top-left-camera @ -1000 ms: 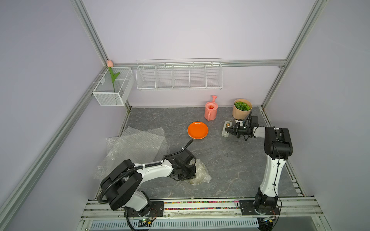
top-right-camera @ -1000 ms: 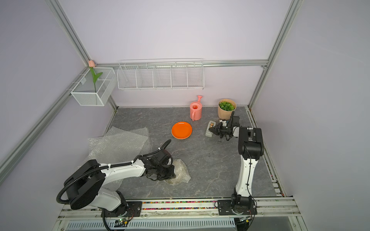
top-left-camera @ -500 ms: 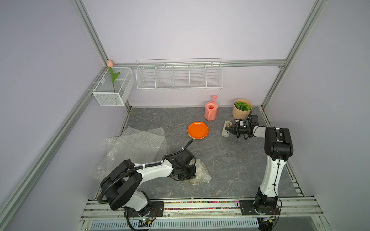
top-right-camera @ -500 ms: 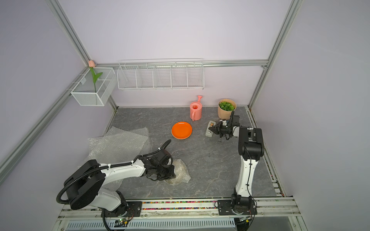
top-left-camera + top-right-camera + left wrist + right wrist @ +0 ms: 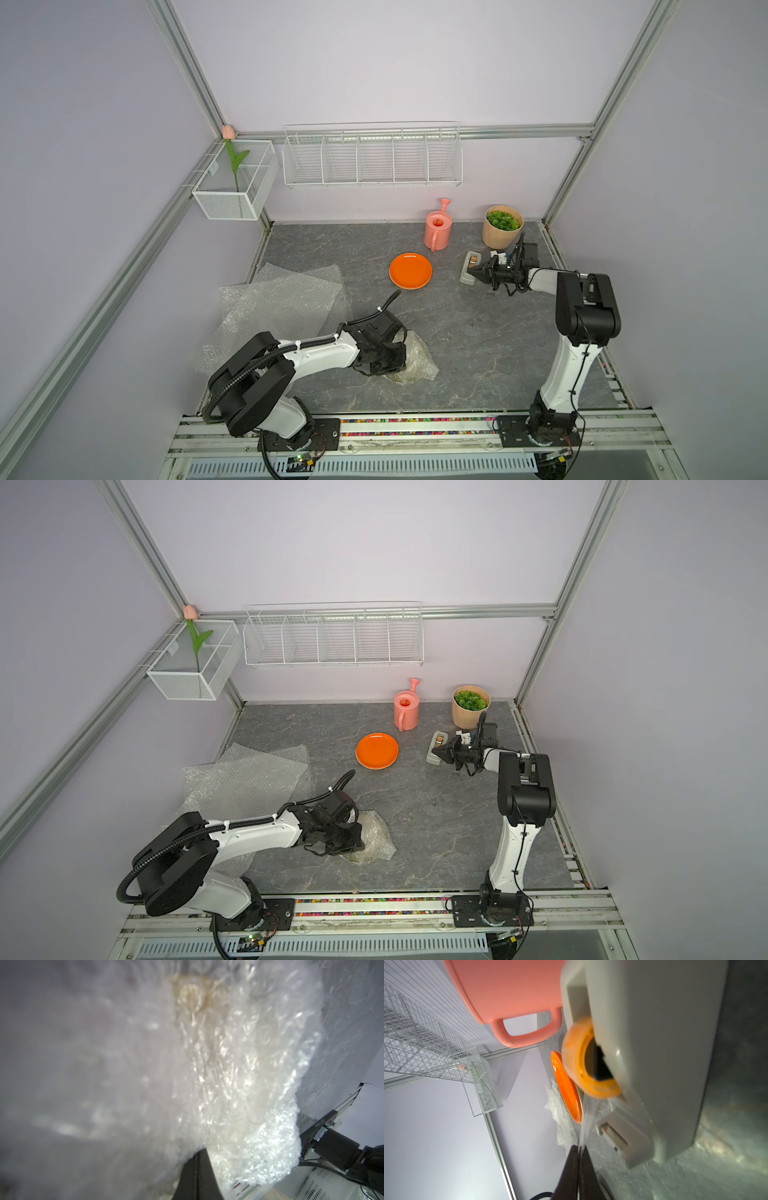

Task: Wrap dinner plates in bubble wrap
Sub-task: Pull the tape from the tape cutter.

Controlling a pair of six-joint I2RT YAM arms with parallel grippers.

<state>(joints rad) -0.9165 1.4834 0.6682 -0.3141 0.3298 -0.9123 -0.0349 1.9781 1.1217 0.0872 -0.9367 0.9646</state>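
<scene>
Where crumpled (whitish), bubble wrap (image 5: 417, 359) shows cream; orange plate (image 5: 410, 270) glossy.

The cell is enclosed by plain pale lilac walls (image 5: 395, 62), joined at the corners by aluminium frame profiles (image 5: 187, 66). The desk (image 5: 478, 332) has a grey marbled surface. A white wire rack (image 5: 372, 160) with five compartments is mounted on the rear wall. A white mesh box (image 5: 237, 195) hangs beside it in the rear corner. An aluminium rail (image 5: 415, 428) borders the front edge. Lighting is even and diffuse.
</scene>
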